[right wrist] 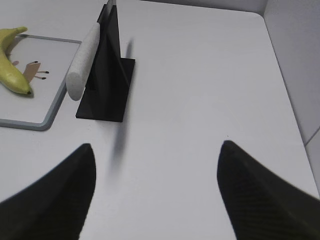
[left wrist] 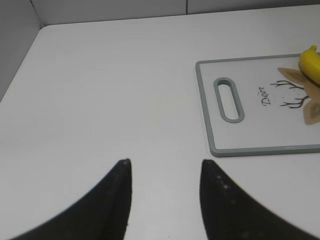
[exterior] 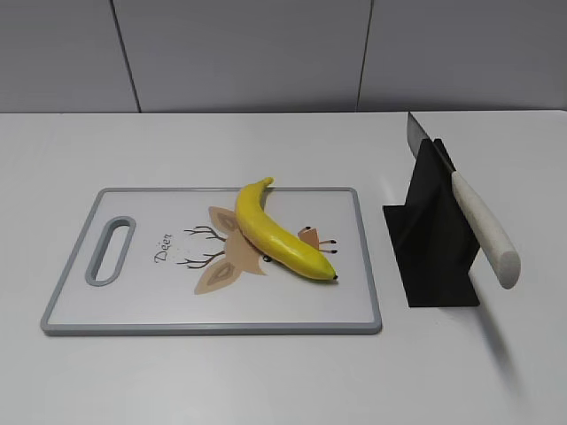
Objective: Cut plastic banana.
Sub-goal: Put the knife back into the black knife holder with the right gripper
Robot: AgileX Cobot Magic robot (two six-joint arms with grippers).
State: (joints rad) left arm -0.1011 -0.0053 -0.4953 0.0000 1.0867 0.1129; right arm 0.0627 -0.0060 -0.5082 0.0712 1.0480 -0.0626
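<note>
A white table [exterior: 266, 381] carried a grey-rimmed cutting board [exterior: 213, 328] printed with a deer drawing and the word "Deer", its oval handle slot [exterior: 111, 251] toward the left in the exterior view. Just beside the board's right edge stood a black knife stand [exterior: 431, 248], and in it rested a knife [exterior: 483, 228], tilted, its white handle pointing down toward the camera and the steel blade poking up behind the stand. Nothing lay between the board and the stand, and nothing covered the fruit. The plastic banana [exterior: 275, 235] lay on the board, roughly at its middle, over the deer print, running diagonally with its stem toward the far edge and its dark tip toward the near right. The left gripper [left wrist: 165, 170] hovered above bare table to the left of the board, its dark fingers parted with nothing between them; the banana showed only at the far right edge of that wrist view, well apart from it. The right gripper [right wrist: 155, 155] hung over bare table on the near side of the stand, fingers spread wide and empty, with the knife handle ahead to its left and the banana beyond that, on the board.
</note>
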